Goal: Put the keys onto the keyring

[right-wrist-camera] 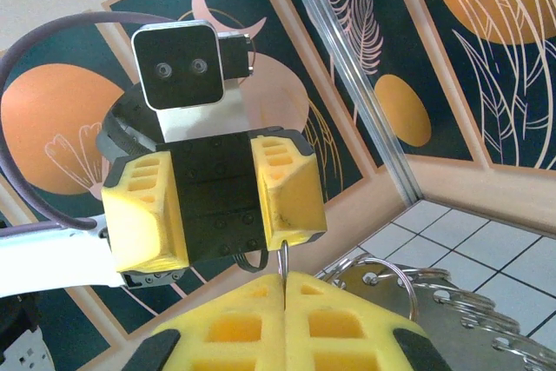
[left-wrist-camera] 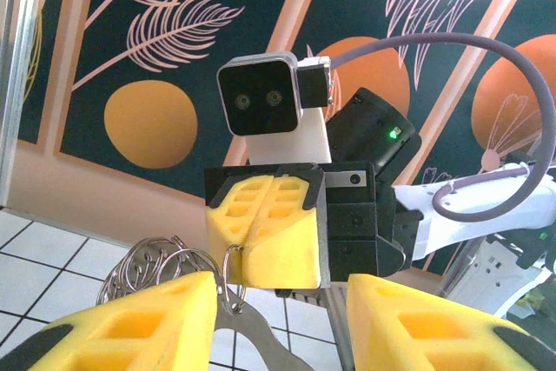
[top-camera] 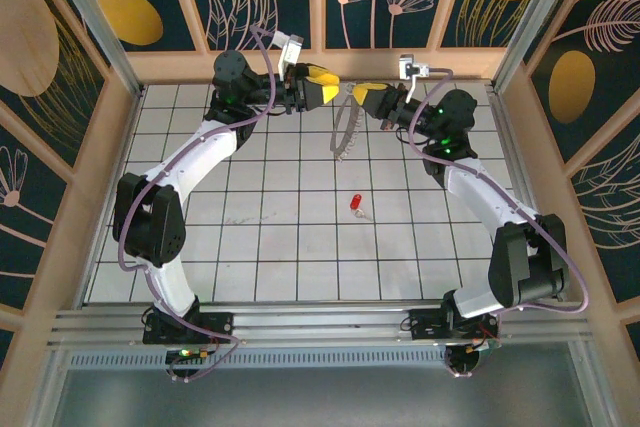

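From above we count one red key (top-camera: 355, 204) lying on the table (top-camera: 250, 247), well apart from the one keyring (top-camera: 343, 132). The keyring hangs below the right pincer (top-camera: 366, 97), with the left pincer (top-camera: 322, 87) facing it. The wrist views add detail: the right pincer is clamped on a thin wire loop of the keyring, and the left pincer's jaws stand apart, one just beside that loop.

No legible text, label, brand, number or sign appears on any surface. The white, black-faced square camera housing (left-wrist-camera: 261, 106) shows two lenses without readable marking; the dark floral painted wall panels (top-camera: 260, 7) bear ornament, not lettering.
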### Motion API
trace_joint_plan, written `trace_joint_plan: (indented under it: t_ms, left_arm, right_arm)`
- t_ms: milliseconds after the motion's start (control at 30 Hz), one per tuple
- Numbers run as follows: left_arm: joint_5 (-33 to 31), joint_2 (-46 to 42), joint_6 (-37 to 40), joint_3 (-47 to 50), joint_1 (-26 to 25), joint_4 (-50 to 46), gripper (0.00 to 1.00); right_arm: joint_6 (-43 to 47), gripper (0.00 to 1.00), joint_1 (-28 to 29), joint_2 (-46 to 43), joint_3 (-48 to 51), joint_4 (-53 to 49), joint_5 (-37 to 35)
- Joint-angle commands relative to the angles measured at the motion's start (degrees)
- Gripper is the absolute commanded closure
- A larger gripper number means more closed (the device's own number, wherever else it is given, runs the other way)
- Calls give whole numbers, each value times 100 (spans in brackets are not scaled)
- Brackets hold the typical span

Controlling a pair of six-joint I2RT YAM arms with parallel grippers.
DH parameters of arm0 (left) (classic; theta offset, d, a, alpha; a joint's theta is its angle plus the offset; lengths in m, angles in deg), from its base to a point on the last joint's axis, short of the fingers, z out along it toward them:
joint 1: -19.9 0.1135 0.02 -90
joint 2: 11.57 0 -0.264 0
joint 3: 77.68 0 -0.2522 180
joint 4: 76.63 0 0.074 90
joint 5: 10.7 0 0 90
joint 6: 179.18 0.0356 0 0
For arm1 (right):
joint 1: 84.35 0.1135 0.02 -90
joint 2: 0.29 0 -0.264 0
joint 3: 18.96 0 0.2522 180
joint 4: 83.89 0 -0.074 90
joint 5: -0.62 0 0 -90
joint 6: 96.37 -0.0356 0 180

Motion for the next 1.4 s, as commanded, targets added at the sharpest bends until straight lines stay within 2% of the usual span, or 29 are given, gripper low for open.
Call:
trace_joint_plan:
  t_ms: [0, 467, 1367]
  left_arm:
    - [143, 64, -111, 71, 37, 308, 56]
    - [204, 83, -153, 148, 21, 347, 59]
    - [336, 118, -127, 139, -104, 335, 73]
  right_arm:
    - [-78, 100, 65, -114, -87, 479, -61]
    - [-62, 100, 214, -28, -216, 477, -115]
    - [-51, 100, 341, 61, -329, 435, -114]
